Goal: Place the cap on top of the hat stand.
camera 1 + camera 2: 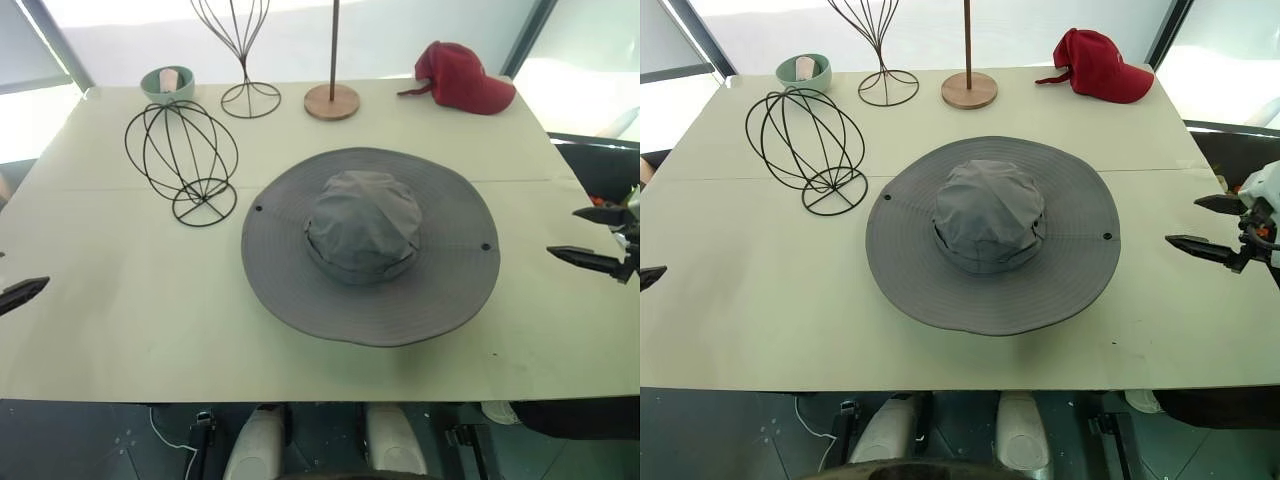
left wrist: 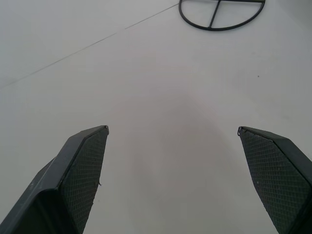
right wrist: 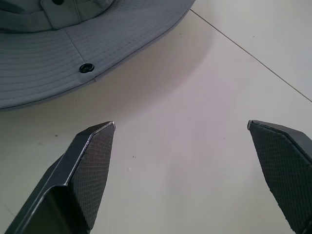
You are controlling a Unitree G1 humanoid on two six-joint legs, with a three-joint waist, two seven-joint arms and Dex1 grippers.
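Cap (image 1: 370, 245) lies flat, crown up, at the middle of the tabletop (image 1: 120, 330), brim spread in a full round. Grey fabric, soft dented crown, a small dark eyelet on the brim at each side. Nothing grips it.

Tabletop pale cream, a thin seam running across it behind the cap.

Hat stand (image 1: 182, 160), black wire globe cage on a round wire base, stands upright to the left of the cap and a little farther back, apart from the brim. It is bare. Its base ring shows in the left wrist view.

Along the far edge, left to right: a small green bowl (image 1: 167, 85) with something pale inside, just behind the hat stand; a taller wire stand (image 1: 240, 60); a thin pole (image 1: 333, 50) on a wooden disc base; a red cap (image 1: 462, 78) near the far right corner.

Right gripper (image 1: 1202, 224) hovers at the right edge of the tabletop, pointed toward the cap, jaws spread wide and empty; the brim edge lies near but clear of its fingers (image 3: 92, 165).

Left gripper (image 2: 173, 129) hangs over bare tabletop at the left edge, well apart from the cap, jaws released, holding nothing.
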